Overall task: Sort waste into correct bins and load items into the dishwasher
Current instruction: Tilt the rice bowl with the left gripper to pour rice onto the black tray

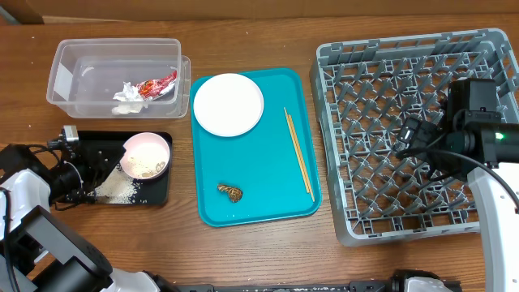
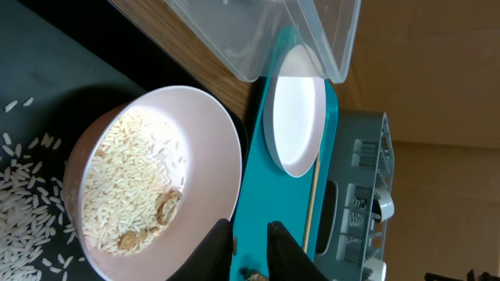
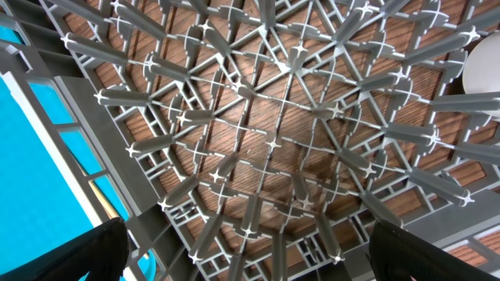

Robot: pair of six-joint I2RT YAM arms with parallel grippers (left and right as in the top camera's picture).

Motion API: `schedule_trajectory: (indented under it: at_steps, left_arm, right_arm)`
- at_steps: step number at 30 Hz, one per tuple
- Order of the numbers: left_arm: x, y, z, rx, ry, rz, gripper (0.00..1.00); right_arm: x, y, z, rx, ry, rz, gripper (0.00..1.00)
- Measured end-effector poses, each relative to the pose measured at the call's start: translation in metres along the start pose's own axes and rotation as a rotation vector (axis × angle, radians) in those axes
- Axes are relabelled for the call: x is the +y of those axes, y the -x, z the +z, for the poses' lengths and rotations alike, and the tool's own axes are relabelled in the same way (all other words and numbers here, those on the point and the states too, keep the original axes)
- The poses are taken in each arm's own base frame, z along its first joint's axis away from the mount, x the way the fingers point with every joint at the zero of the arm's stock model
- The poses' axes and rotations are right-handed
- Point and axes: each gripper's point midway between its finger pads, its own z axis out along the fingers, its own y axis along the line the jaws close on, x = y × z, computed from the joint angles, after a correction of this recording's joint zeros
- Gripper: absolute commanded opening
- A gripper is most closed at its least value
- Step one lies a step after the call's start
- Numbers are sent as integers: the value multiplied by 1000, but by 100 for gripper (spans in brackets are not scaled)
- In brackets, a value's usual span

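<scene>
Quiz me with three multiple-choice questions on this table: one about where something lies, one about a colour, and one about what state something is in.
1. Where does the brown food scrap lie?
A) in the dish rack
B) on the teal tray
C) inside the bowl

2. What colour is the bowl that holds the rice?
A) pale pink
B) pale blue
C) black

3. How do the jaws of the right gripper stand?
A) shut tight on nothing
B) shut on the bowl
C) wide open, holding nothing

Answers:
1 B, since the overhead view shows the scrap resting on the tray's teal floor.
2 A, since the bowl's wall and rim are pink in both the overhead and left wrist views.
3 C, since the two fingers sit at opposite edges of the right wrist view with only the dish rack between them.
</scene>
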Motion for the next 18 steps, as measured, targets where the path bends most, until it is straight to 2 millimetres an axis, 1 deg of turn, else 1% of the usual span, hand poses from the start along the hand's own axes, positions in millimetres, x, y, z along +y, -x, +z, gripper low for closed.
schedule_trajectory:
  at_steps: [3, 6, 9, 10, 14, 16, 18]
  left_arm:
    - [-1, -1, 1, 6, 1, -4, 20]
    - [-4, -6, 9, 34, 10, 1, 28]
    - [-9, -15, 27, 89, 54, 34, 36]
    - [-9, -19, 35, 112, 83, 51, 38]
    - [-8, -39, 63, 201, 223, 112, 38]
    - [-6, -48, 73, 234, 307, 145, 38]
    - [-5, -51, 81, 247, 388, 184, 38]
  right_arm:
    - [0, 0, 0, 1, -1, 0, 100]
    - [0, -1, 0, 3, -2, 0, 100]
    - [0, -1, 0, 4, -2, 0, 100]
    - [-1, -1, 0, 6, -2, 0, 100]
    - [-1, -3, 0, 11, -4, -1, 100]
    - [-1, -4, 0, 16, -6, 0, 100]
    - [-2, -5, 0, 21, -8, 0, 100]
